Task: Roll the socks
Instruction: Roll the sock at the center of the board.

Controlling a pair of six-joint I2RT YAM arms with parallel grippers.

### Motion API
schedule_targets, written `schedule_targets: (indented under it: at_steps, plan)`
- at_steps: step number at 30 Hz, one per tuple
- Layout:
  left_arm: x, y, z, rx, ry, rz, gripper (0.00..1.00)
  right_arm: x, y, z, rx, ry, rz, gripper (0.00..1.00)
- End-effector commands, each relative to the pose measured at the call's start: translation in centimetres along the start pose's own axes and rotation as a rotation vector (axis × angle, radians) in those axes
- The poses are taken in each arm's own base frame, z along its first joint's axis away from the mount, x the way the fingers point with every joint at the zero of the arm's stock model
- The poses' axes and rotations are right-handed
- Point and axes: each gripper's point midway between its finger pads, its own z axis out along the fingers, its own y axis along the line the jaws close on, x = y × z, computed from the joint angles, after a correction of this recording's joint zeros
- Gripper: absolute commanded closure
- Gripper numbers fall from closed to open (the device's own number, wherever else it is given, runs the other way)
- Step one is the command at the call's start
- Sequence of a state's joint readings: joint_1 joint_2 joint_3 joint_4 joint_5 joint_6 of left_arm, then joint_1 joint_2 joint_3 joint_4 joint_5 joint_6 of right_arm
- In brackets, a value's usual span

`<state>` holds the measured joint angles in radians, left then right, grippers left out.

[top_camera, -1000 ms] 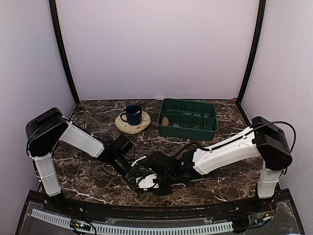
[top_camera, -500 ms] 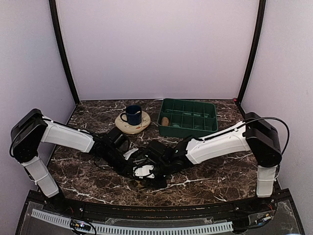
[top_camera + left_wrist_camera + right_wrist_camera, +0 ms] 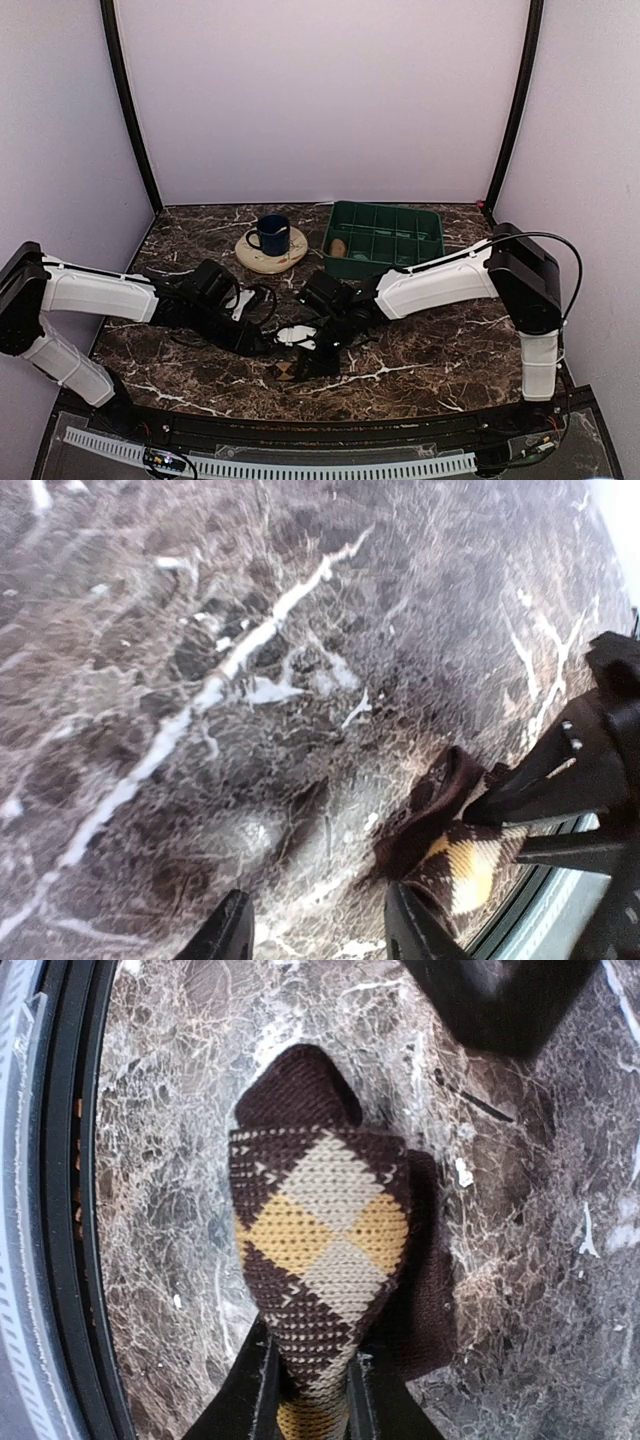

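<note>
Gripping the argyle sock [image 3: 320,1230] in the clamped right claw [image 3: 310,1395], seemingly mid-roll, with left claw [image 3: 318,935] apart, empty, just beside; next probably needing its regrip.

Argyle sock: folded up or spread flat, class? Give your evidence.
Folded up: the argyle sock shows as a short bundle of overlapping layers, pinched by the right hand.
</note>
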<state>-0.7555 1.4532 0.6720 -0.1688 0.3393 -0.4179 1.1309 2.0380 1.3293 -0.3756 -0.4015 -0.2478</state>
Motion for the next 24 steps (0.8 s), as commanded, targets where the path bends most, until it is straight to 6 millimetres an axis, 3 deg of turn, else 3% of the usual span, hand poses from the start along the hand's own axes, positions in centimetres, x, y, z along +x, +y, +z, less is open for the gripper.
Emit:
schedule_targets:
  at_steps: [1,5,13,19,24]
  plan:
    - [-1.5,0.3,-1.3,-0.017,-0.135,-0.009,0.53,5.7,0.8,2.3,-0.08,0.185,0.136,0.92]
    - [-1.6,0.9,-1.7,-0.04,-0.177,-0.021,0.53,5.8,0.9,2.2,-0.134,0.159,0.192,1.0]
    - [-2.3,1.1,-2.2,-0.052,-0.236,-0.034,0.53,3.9,1.5,0.6,-0.261,0.041,0.326,1.0]
    - [-3.6,1.2,-3.5,-0.083,-0.306,-0.03,0.53,0.4,1.2,-1.9,-0.348,-0.105,0.441,1.0]
    - [-4.5,1.3,-4.5,-0.108,-0.353,-0.024,0.53,-3.8,-0.7,-4.7,-0.37,-0.284,0.56,1.0]
